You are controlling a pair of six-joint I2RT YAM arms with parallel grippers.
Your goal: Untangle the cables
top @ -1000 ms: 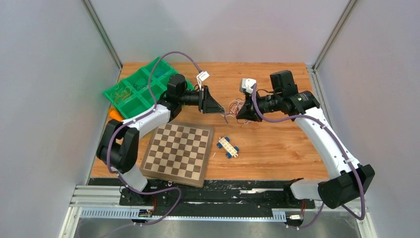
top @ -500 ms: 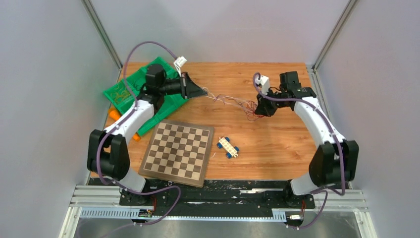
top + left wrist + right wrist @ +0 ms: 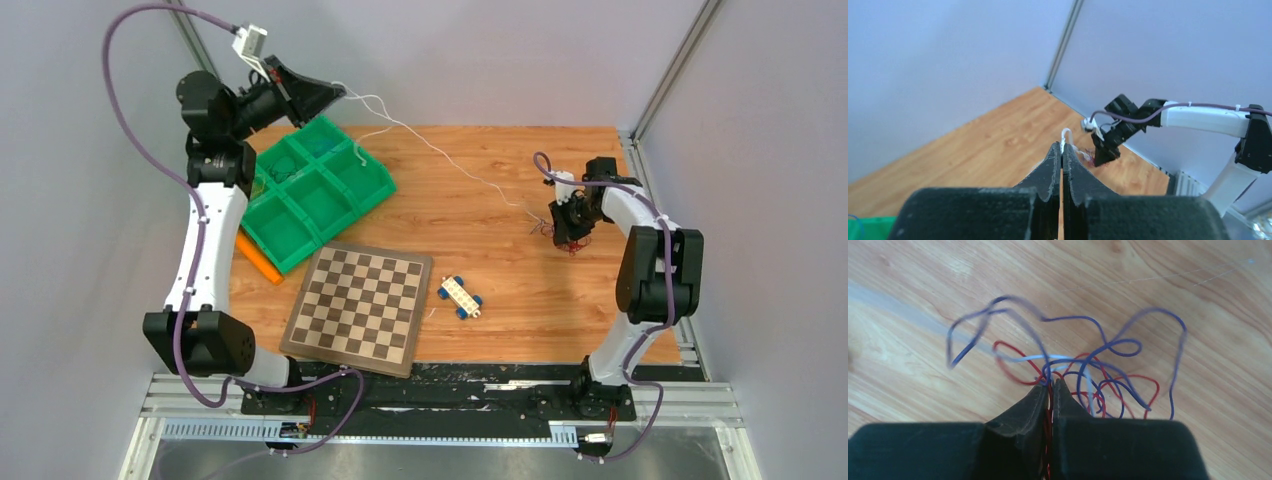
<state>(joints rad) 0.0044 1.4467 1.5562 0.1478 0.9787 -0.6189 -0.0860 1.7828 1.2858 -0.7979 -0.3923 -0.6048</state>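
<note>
A thin white cable (image 3: 440, 155) runs in a long line across the table from my left gripper (image 3: 335, 92) to the right one. The left gripper is raised high at the back left, above the green tray. In the left wrist view it (image 3: 1062, 147) is shut, with the white cable (image 3: 1066, 134) pinched at its tips. My right gripper (image 3: 562, 235) is low over the table at the right. It (image 3: 1050, 385) is shut on a tangle of red and blue cables (image 3: 1098, 377), whose loops spread loosely over the wood in front of the jaws.
A green compartment tray (image 3: 310, 195) stands at the back left with an orange object (image 3: 258, 258) beside it. A chessboard (image 3: 360, 305) lies front centre, and a small white toy car with blue wheels (image 3: 460, 297) is next to it. Walls enclose the table on three sides.
The left gripper shut on the white cable, then swung up and back to the left, drawing it out long. The right arm carried the clump right and down toward the table.
</note>
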